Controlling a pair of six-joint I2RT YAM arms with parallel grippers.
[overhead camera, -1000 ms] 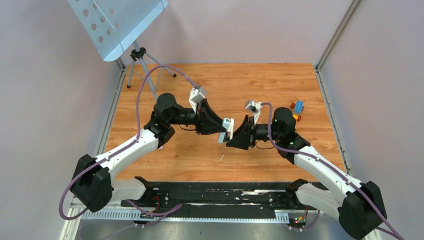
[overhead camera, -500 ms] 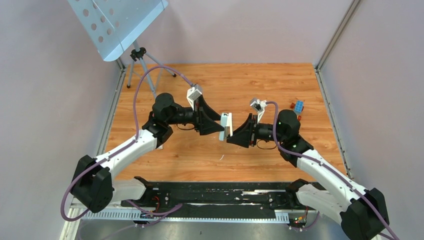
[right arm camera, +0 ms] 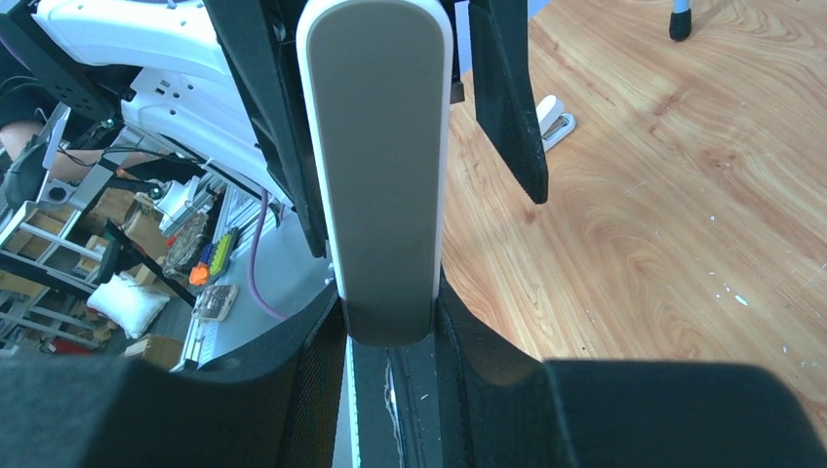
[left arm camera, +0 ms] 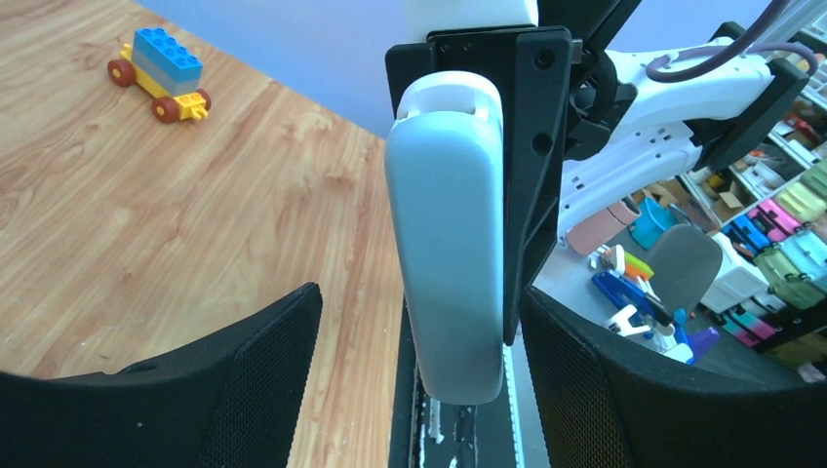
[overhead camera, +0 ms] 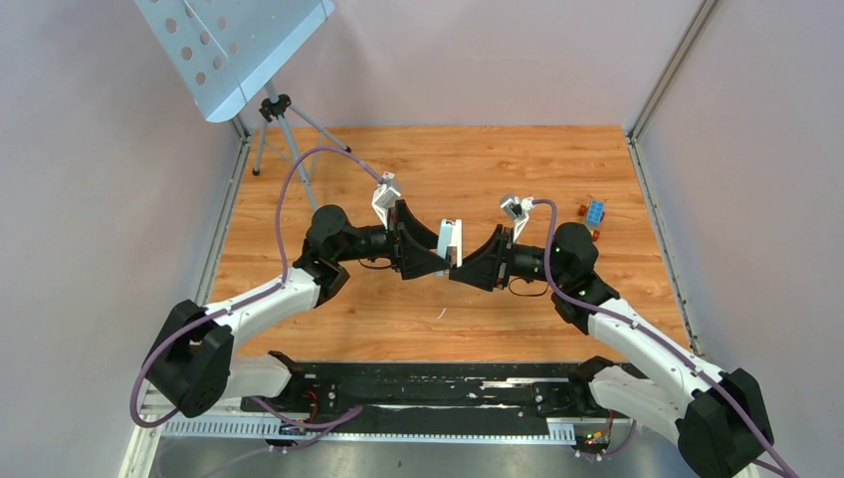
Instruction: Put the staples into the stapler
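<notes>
While the right tool (right arm camera: 387, 322) squeezes the stapler (left arm camera: 444, 244) from three o'clock, the left tool (left arm camera: 417, 312) at nine o'clock stands wide open around it, not gripping it.

Stapler (overhead camera: 450, 242) is hanging above the middle of the worktop (overhead camera: 448, 159), not touching it. Left gripper (overhead camera: 441, 257) is sitting just left of it and right gripper (overhead camera: 461, 261) just right, with both arms reaching in from the near edge. Right gripper's fingers are pressing the stapler from both sides, while the left gripper's fingers are standing apart around it. Toy car (overhead camera: 592, 214) is lying near the right edge, toward the far corner. Tripod (overhead camera: 279, 124) is standing at the far left corner, panel (overhead camera: 229, 45) on top.
</notes>
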